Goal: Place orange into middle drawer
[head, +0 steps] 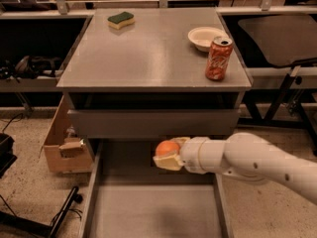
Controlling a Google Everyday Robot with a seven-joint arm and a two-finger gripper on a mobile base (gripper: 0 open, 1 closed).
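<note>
step: placement | end effector [169,154] pinching orange [167,147], seemingly above middle drawer [153,213] rear | next: lower slightly, then let the fruit go

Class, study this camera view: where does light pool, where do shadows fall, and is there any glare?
Camera view: a soft pale sheen, not harsh glare, sits mid cabinet top; the gap under that top is deep shadow; the middle drawer darkens toward its back, where the gripper holds the orange, lit from above; the soda can shows a small highlight.
</note>
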